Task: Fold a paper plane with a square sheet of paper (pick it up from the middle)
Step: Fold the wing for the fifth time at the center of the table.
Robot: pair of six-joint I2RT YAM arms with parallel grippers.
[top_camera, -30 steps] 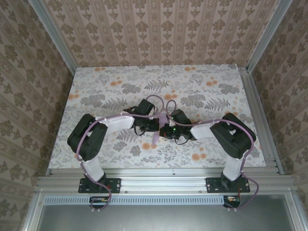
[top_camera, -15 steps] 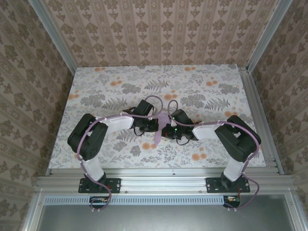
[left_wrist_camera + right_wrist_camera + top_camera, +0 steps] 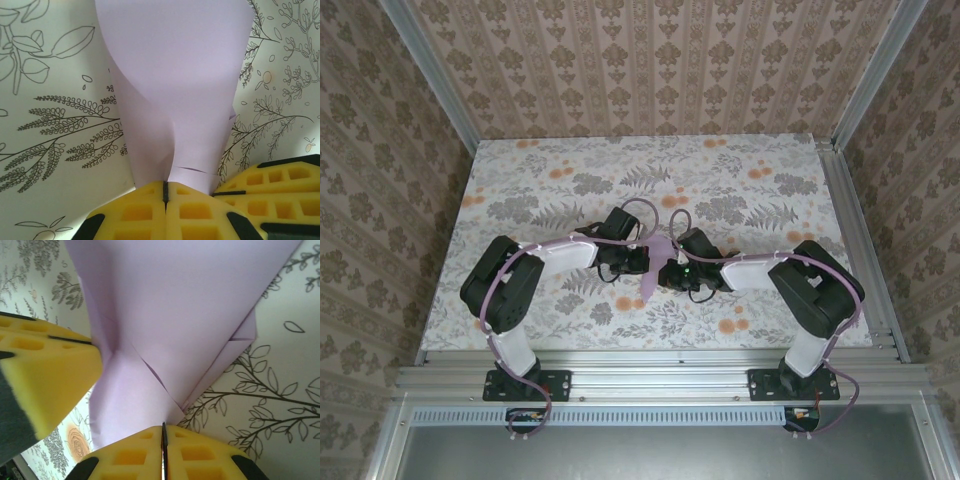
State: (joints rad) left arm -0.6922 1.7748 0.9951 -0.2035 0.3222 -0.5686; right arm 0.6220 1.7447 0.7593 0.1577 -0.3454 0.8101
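Paper [image 3: 659, 258], lavender and already creased, is held over the middle of the floral tablecloth [image 3: 750, 170], pinched from one side: the left gripper [image 3: 165, 194] has its yellow pads [image 3: 137, 212] pressed together on one edge, the right gripper [image 3: 163, 435] is at the other, still slightly open (the two claws sit just beside each other).

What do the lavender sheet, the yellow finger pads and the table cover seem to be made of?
Lavender sheet: thin matte paper; it curls and holds sharp creases. Yellow pads: probably soft foam or rubber, matte, with moulded square pockets. Table cover: printed cloth or vinyl; unclear which.
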